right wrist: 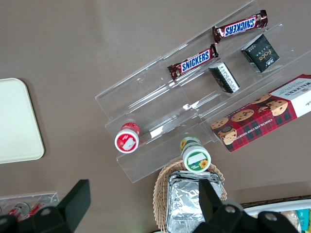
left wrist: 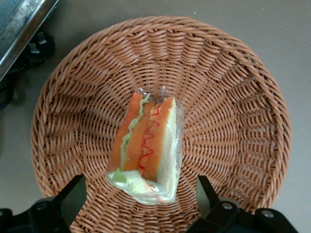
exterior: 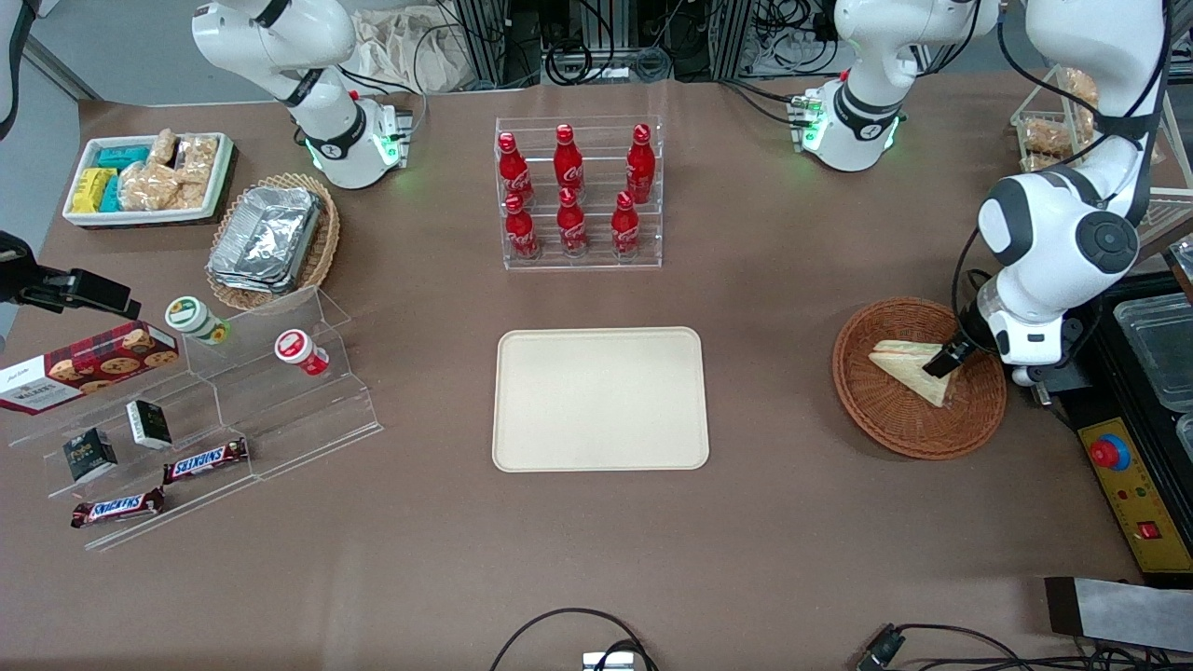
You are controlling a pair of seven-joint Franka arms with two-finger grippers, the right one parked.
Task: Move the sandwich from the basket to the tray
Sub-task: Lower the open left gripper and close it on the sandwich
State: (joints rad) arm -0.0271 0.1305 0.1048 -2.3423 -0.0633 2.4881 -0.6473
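Observation:
The sandwich (exterior: 909, 368), a wrapped wedge of pale bread, lies in the round reddish-brown basket (exterior: 857, 391) toward the working arm's end of the table. Its orange, red and green filling edge faces up in the left wrist view, where the sandwich (left wrist: 146, 145) rests mid-basket (left wrist: 233, 121). My gripper (exterior: 951, 359) hangs low over the basket, open, its two dark fingers (left wrist: 73, 196) standing apart on either side of the sandwich's wide end without touching it (left wrist: 139, 182). The cream-beige tray (exterior: 601, 399) sits bare at mid-table.
A clear rack of red cola bottles (exterior: 580, 196) stands farther from the front camera than the tray. A yellow control box (exterior: 1123, 480) and clear plastic containers (exterior: 1156, 345) sit beside the basket. A tan basket of foil containers (exterior: 270, 242) and a snack stand (exterior: 214, 419) lie toward the parked arm's end.

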